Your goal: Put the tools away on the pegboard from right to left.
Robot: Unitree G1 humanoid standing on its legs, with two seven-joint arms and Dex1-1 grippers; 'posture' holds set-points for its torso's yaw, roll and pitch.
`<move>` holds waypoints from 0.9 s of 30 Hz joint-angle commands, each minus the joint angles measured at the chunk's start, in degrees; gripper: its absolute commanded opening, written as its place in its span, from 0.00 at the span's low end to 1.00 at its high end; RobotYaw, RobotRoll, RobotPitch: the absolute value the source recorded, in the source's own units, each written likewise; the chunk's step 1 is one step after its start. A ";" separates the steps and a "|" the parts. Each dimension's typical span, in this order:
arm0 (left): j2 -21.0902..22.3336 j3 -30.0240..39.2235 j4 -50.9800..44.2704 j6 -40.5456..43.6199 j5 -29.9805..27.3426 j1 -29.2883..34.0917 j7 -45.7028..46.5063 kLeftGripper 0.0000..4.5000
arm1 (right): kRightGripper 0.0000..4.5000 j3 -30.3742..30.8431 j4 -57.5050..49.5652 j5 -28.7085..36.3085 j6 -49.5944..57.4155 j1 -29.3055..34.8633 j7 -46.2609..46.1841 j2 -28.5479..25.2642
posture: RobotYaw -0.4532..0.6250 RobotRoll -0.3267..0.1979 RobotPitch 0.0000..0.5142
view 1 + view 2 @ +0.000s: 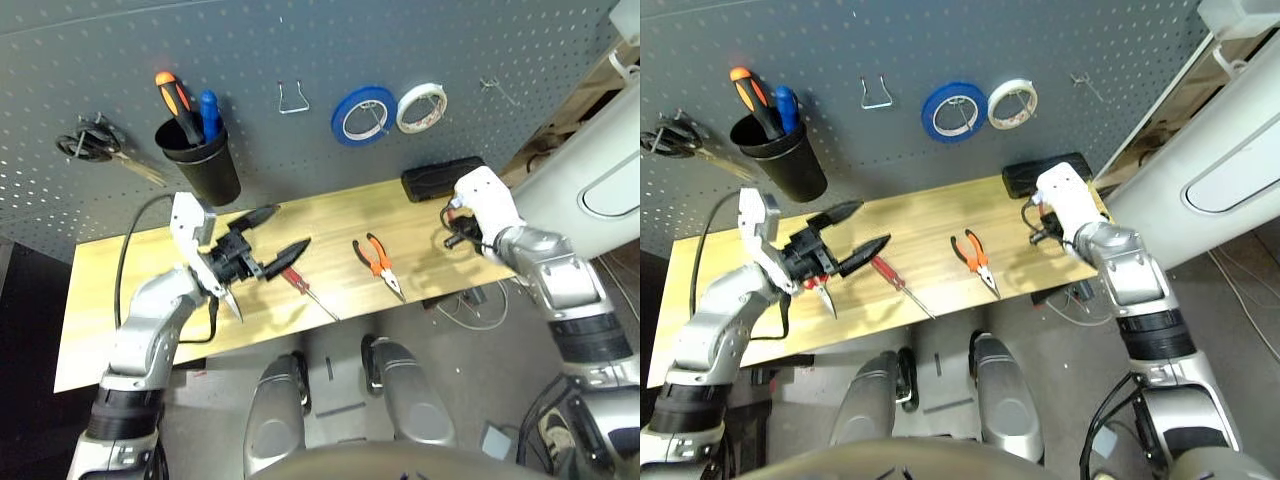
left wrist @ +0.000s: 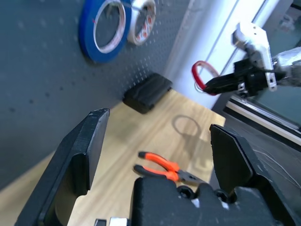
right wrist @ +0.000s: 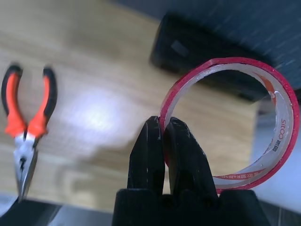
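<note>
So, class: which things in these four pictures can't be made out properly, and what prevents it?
- Red-handled scissors: mostly behind the left gripper, head views.
- Black box by the pegboard: blurred, partly behind the red tape ring, right wrist view.
- Hook: too small, head views.

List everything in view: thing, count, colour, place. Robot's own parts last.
pegboard: one, dark grey, behind the table.
table: one, light wood, below the pegboard.
tape ring: one, red, held in the right pincer above the table's right end.
pliers: one, orange and black, on the table, right of centre.
screwdriver: one, red handle, on the table near the left pincer.
cup holder: one, black, on the pegboard, holding an orange-and-black handle and a blue handle.
blue tape roll: one, on the pegboard.
white tape roll: one, right of the blue one.
black case: one, at the table's back right.
left pincer: black, open, empty.
right pincer: black, shut on the ring.
</note>
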 commanded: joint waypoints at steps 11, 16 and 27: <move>-1.11 -0.10 5.85 -4.26 0.64 -2.83 -1.58 1.00 | 0.01 -2.80 -3.69 -0.67 -8.41 -0.93 -2.09 -4.23 | 0.32 0.62 0.11; -0.90 0.12 6.05 -4.15 0.26 -3.53 -1.72 1.00 | 0.01 -3.23 -2.06 -0.92 -10.05 -2.99 -3.06 -4.79 | 0.32 0.62 0.11; -1.28 0.19 4.80 -3.61 0.01 -2.94 -0.98 1.00 | 0.01 -2.74 9.49 -2.19 -16.86 -9.23 -4.21 -6.51 | 0.33 0.62 0.10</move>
